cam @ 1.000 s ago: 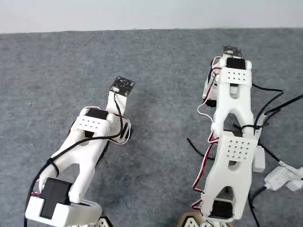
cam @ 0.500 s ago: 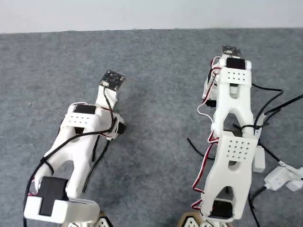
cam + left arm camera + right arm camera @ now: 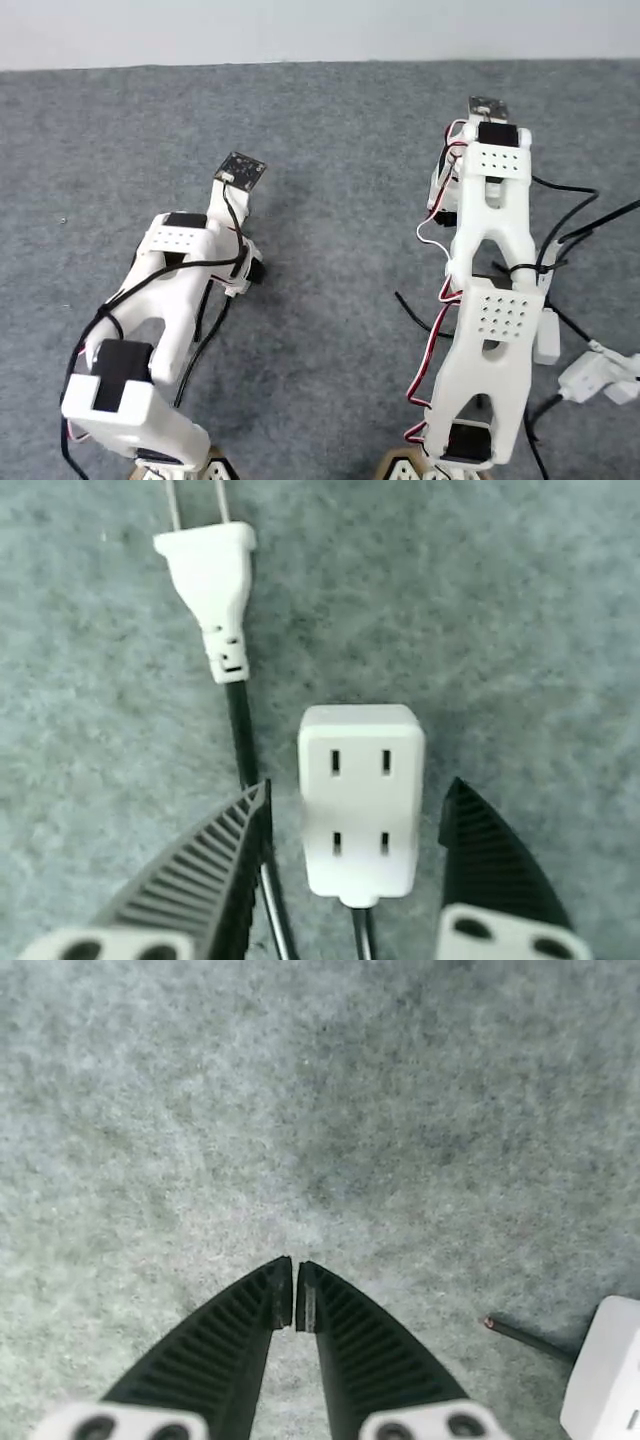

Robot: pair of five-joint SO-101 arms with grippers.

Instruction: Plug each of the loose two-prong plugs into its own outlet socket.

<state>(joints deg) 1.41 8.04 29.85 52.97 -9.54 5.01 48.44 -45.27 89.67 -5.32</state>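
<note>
A white outlet block (image 3: 360, 800) with two pairs of slots lies face up on the grey carpet, a cord leaving its near end. My left gripper (image 3: 358, 788) is open just above it, one finger on each side of the block, not touching it. A white two-prong plug (image 3: 210, 575) lies beyond the block, prongs pointing away, and its black cord (image 3: 240, 730) runs back past one finger. My right gripper (image 3: 295, 1272) is shut on nothing above bare carpet. In the high view the left arm (image 3: 185, 270) and right arm (image 3: 490, 300) cover their grippers.
Near the right arm's base lie white plug and outlet pieces (image 3: 592, 375) and tangled black cords (image 3: 560, 240). A white block corner (image 3: 605, 1380) and a loose black wire end (image 3: 525, 1338) lie beside the right gripper. Grey carpet (image 3: 330, 130) stretches between and beyond the arms.
The left arm has swung to the left and its wrist has moved a little farther from the base. The right arm has kept still.
</note>
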